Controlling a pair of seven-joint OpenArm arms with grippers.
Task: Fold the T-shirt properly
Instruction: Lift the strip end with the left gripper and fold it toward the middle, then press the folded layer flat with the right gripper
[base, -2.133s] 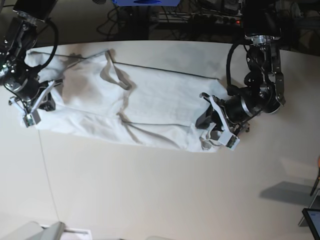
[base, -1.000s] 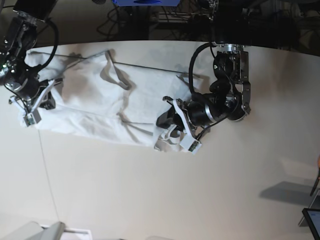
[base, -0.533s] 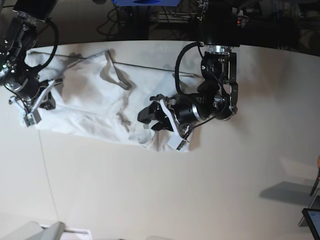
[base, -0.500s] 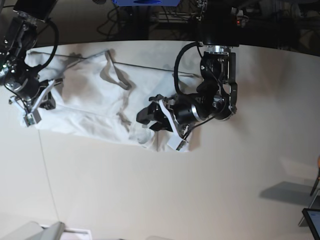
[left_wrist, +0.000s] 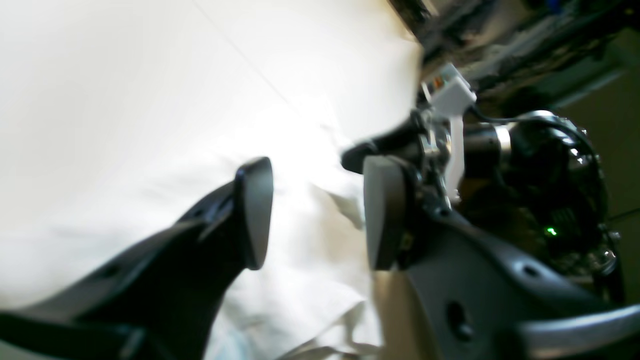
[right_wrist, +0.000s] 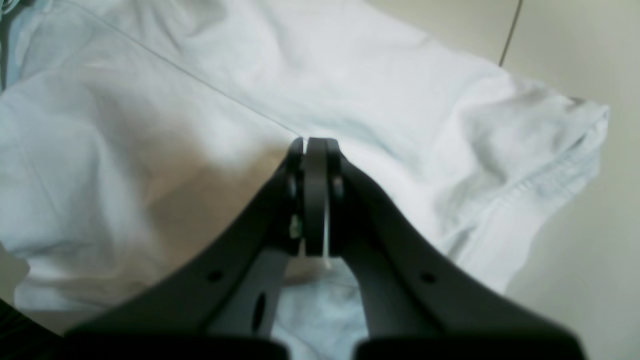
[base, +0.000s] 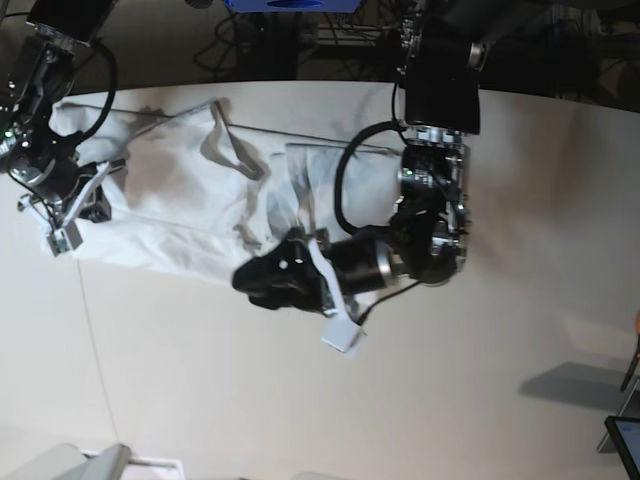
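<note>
the t-shirt (base: 170, 190) looks soft and limp; grip it at a hem. the left gripper (left_wrist: 315, 210) stands open, empty, and the right gripper (right_wrist: 315, 200) is closed tight.

Left wrist view overexposed and motion-blurred, base view evenly lit

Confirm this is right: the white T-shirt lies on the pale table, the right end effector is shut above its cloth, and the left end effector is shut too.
Not quite. The left end effector is open: the left wrist view shows its two pads well apart, with nothing between them. The rest stands: the T-shirt lies on the table, and the right end effector is shut above its cloth.
</note>
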